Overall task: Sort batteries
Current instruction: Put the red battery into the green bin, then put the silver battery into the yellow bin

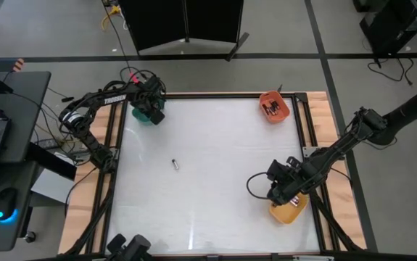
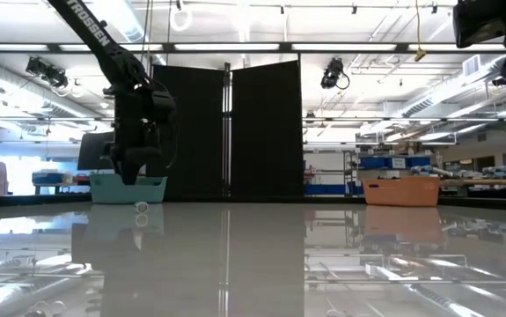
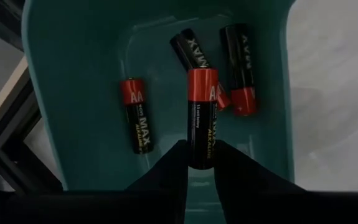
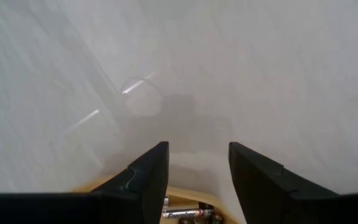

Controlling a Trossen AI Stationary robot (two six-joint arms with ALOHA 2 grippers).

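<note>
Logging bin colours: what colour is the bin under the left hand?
Teal bin, clearest in the left wrist view.

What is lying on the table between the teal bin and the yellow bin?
Seen from above, one small silvery battery lies on the white tabletop, roughly between the teal plastic bin and the yellow-orange bin; otherwise that stretch is bare.

black batteries (image 3: 202,118) with red ends, teal bin (image 3: 73,81), orange bin (image 1: 273,107), yellow bin (image 1: 289,212).
</note>
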